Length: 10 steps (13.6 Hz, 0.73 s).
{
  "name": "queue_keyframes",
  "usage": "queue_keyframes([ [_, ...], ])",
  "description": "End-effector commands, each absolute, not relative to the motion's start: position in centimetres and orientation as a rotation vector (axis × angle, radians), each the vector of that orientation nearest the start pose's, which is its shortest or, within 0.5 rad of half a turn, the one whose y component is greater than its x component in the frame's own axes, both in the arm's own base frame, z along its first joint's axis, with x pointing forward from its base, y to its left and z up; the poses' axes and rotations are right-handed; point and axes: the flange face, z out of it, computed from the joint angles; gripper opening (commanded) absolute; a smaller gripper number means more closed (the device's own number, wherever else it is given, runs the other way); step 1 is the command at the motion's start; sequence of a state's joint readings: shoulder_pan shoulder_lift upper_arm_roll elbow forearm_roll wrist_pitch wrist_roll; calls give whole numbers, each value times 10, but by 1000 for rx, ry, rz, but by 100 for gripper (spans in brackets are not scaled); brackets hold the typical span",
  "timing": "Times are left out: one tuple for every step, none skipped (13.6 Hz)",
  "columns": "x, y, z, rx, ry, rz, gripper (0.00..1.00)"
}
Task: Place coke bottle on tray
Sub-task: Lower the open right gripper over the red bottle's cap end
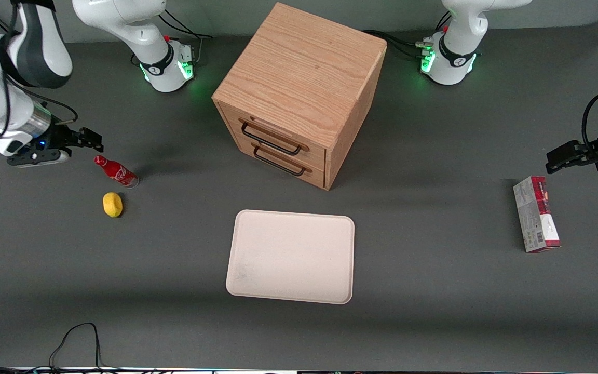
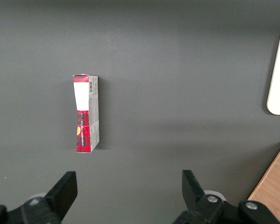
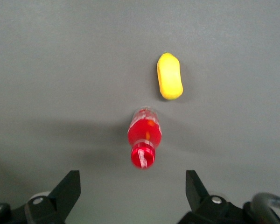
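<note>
The coke bottle [image 1: 116, 172] is small and red with a red cap, and it stands on the dark table toward the working arm's end. The right wrist view looks down on the cap of the coke bottle [image 3: 144, 137]. My right gripper [image 1: 89, 139] hovers above the table beside the bottle, a little farther from the front camera. That gripper [image 3: 133, 183] is open, its fingers set wide with only bare table between them, and the bottle is just ahead of the gap. The cream tray [image 1: 291, 256] lies flat in front of the cabinet's drawers with nothing on it.
A small yellow lump [image 1: 112, 204] lies close to the bottle, nearer the front camera; the wrist view shows the lump [image 3: 170, 82] too. A wooden two-drawer cabinet [image 1: 299, 88] stands mid-table. A red-and-grey carton [image 1: 536, 213] lies toward the parked arm's end.
</note>
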<state>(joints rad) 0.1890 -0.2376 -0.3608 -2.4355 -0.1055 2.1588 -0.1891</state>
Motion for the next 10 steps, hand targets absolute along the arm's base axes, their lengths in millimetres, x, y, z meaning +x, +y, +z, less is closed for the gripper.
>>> queue_keyframes([
  [447,-80,349,-3156,-209,58,100],
  [447,-83,344,-3156,-222,64,100],
  [445,-88,343,-3155,-215,67,100],
  [443,-89,340,-3152,-220,76,100],
  [441,-89,338,-3151,-226,72,100],
  [440,-88,336,-3150,-227,74,100],
  [439,-88,335,-3150,-228,69,100],
  [438,-87,333,-3150,-229,66,100],
  [438,-87,332,-3149,-225,66,100],
  [437,-88,331,-3149,-227,68,100],
])
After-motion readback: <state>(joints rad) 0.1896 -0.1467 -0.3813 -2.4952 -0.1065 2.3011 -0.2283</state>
